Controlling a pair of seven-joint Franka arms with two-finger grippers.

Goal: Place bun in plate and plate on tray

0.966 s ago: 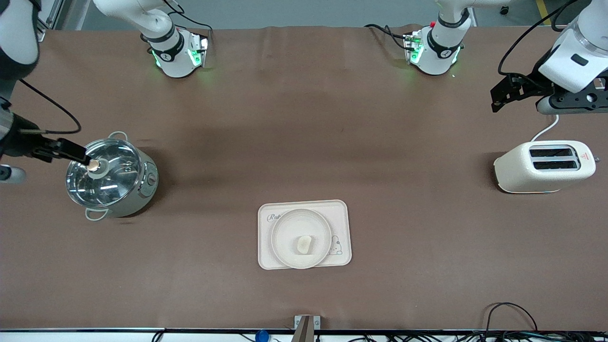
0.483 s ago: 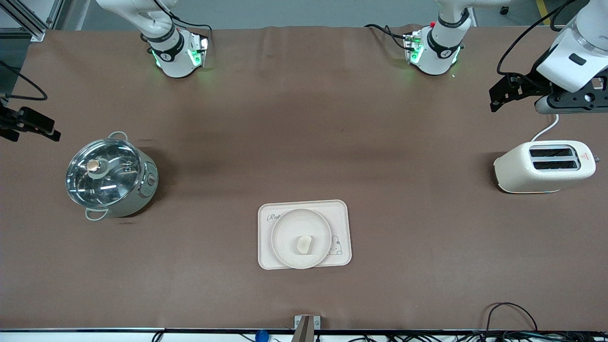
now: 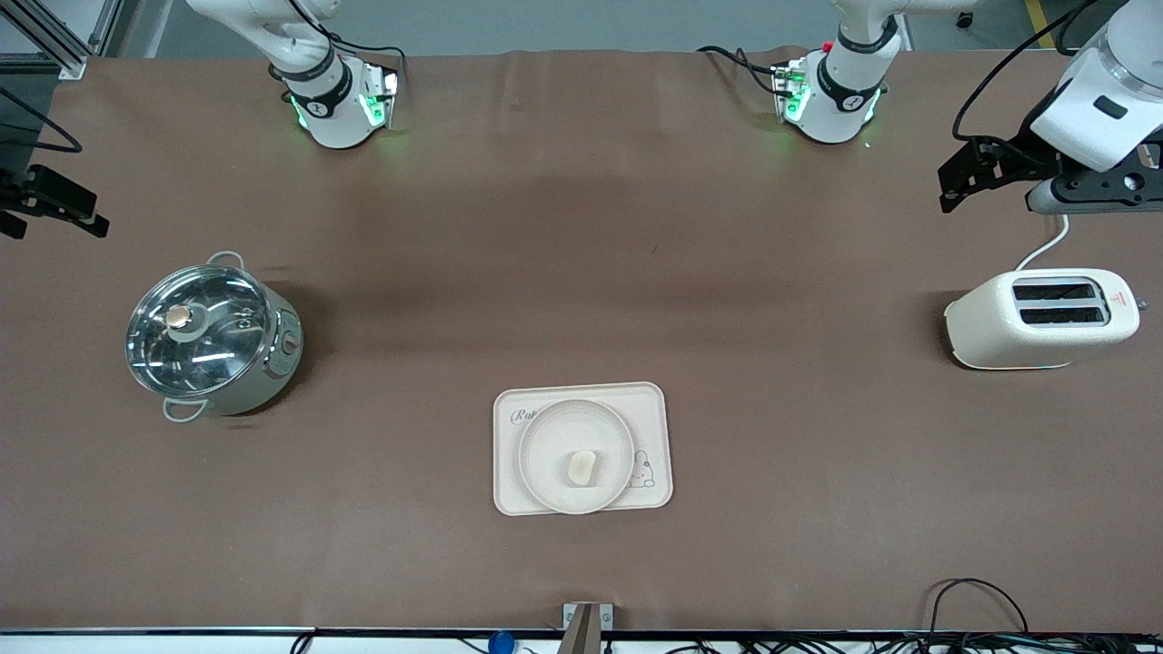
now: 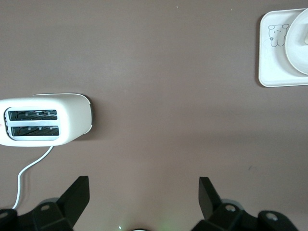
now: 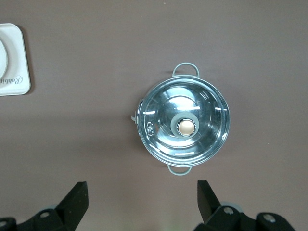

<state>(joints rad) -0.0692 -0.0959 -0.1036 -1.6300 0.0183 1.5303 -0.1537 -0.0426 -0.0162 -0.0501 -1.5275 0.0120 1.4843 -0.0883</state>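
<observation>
One second back the right gripper [image 3: 54,211] sat high over the table; it has since pulled up and away toward its own table end, fingers spread wide and empty. The bun [image 3: 581,467] lies in the plate [image 3: 545,434], the plate on the tray [image 3: 654,409] (nearest the front camera), well apart from both grippers. The left gripper [image 3: 968,177] waits over the table near the toaster [image 3: 1040,320], also wide open.

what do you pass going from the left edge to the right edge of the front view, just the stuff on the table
pot → tray carrying the plate with the bun in it → toaster
</observation>
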